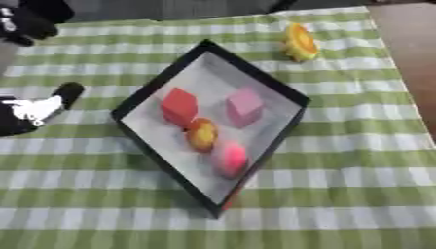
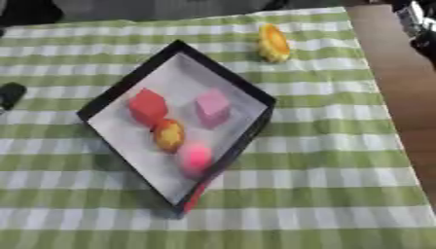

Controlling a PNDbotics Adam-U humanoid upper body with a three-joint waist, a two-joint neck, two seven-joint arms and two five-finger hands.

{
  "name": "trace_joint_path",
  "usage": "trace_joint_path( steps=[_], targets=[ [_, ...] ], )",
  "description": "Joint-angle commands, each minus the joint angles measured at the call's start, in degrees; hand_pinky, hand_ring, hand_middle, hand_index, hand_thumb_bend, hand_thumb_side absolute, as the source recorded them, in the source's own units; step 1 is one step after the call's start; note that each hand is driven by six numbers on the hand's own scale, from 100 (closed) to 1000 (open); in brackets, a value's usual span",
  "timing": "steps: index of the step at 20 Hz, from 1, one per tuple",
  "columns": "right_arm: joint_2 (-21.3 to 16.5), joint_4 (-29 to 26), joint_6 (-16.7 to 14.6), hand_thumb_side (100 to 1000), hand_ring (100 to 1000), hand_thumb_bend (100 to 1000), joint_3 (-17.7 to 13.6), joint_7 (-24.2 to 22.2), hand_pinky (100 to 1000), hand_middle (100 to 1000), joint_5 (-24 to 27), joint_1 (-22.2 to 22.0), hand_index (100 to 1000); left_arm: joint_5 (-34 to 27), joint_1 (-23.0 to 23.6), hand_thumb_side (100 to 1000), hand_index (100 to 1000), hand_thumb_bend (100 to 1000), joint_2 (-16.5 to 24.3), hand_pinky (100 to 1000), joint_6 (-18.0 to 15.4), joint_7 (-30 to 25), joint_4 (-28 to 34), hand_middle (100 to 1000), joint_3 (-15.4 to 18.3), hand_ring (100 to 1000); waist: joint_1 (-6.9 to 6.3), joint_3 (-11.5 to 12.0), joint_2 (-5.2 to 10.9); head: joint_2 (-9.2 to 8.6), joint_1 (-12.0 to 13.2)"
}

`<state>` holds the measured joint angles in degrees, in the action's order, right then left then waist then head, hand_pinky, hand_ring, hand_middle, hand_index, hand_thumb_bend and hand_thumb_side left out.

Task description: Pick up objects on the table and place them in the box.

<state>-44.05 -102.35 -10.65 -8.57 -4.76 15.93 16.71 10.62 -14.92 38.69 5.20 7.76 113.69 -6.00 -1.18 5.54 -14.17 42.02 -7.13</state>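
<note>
Fingers (image 1: 68, 91) of the left hand (image 1: 30, 111) show at the left edge of the left eye view, dark with a white patch, but I cannot tell if they are curled or straight. That hand holds nothing that I can see and is apart from the box. At the top right corner of the right eye view a dark bit of the right hand (image 2: 419, 24) shows, too little to tell how its fingers are.

On the table (image 1: 357, 194), which has a green and white check cloth, sits the black box (image 1: 156, 87), turned like a diamond. Inside it are a red block (image 1: 179, 106), a pink block (image 1: 245, 107), an orange and yellow round thing (image 1: 202, 134) and a bright pink ball (image 1: 230, 158). They lie close together.

One yellow and orange thing (image 1: 299, 43) is on the cloth, out of the box, near the far right corner.
</note>
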Motion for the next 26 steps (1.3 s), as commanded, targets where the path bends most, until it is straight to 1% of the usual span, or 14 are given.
trace_joint_path(
  steps=[1,2,3,7,10,13,16,19,21,24,26],
  targets=[
    [-3.8,2.6,1.2,532,988,100,0.6,-2.1,891,838,0.3,2.7,943,-3.6,3.2,602,783,341,-4.4,752,0.4,8.2,0.9,737,5.9,750,0.88,0.4,1.74,-0.93,-0.1],
    [-4.4,4.1,1.5,526,994,100,1.1,-2.8,893,845,0.0,3.8,946,-4.6,4.2,629,785,331,-6.1,750,0.4,10.1,0.8,737,6.9,748,1.04,0.6,1.78,-0.98,0.0],
    [-5.1,5.7,1.8,521,997,100,1.7,-3.8,894,850,-0.6,5.1,948,-5.9,4.9,637,785,327,-7.7,748,0.5,11.9,0.7,736,7.8,745,1.22,0.7,1.82,-1.04,0.1],
    [-7.2,13.3,1.5,506,1000,100,4.6,-7.0,898,867,-4.6,10.2,953,-11.5,5.8,642,788,331,-12.1,745,0.1,17.1,-0.2,735,9.5,740,1.86,1.3,1.91,-1.21,0.0],
    [-7.7,20.1,0.4,551,1000,100,6.5,-9.0,903,882,-9.2,13.7,966,-16.4,5.5,637,797,356,-13.7,747,-0.8,19.4,-1.0,742,9.9,742,2.27,1.8,1.93,-1.28,-0.5],
    [-7.7,27.0,-1.2,556,1000,100,8.0,-11.3,904,891,-14.5,16.7,970,-20.1,5.0,633,797,366,-14.7,747,-2.0,20.5,-1.6,743,10.1,742,2.65,2.3,1.95,-1.18,-0.9],
    [-7.9,32.6,-4.1,536,1000,100,9.6,-13.9,906,896,-21.0,19.0,969,-21.2,4.7,641,797,370,-15.1,747,-2.3,20.5,-2.2,743,9.9,742,2.97,2.7,1.9,-1.03,-1.3],
    [-8.4,36.8,-8.2,458,1000,100,11.4,-17.7,907,899,-28.5,20.6,962,-21.7,4.5,649,796,371,-15.0,748,-2.2,20.0,-2.6,743,9.4,743,3.29,3.0,1.76,-0.85,-1.6],
    [-8.8,38.5,-11.3,431,1000,100,12.3,-20.1,908,903,-32.5,21.5,960,-21.7,4.5,653,796,370,-14.9,748,-2.1,19.7,-2.7,743,9.2,743,3.51,3.1,1.68,-0.75,-1.7],
    [-9.2,40.1,-14.9,399,1000,100,13.2,-23.1,910,906,-36.4,22.7,958,-21.6,4.5,664,795,369,-14.7,748,-2.0,19.6,-2.8,742,9.2,742,3.86,3.1,1.55,-0.6,-1.8],
    [-9.1,40.9,-16.4,360,1000,100,13.4,-24.4,910,904,-37.4,23.4,958,-21.3,4.5,669,795,368,-14.6,748,-1.9,19.5,-2.7,742,9.1,742,4.02,3.1,1.48,-0.51,-1.9]
  ],
)
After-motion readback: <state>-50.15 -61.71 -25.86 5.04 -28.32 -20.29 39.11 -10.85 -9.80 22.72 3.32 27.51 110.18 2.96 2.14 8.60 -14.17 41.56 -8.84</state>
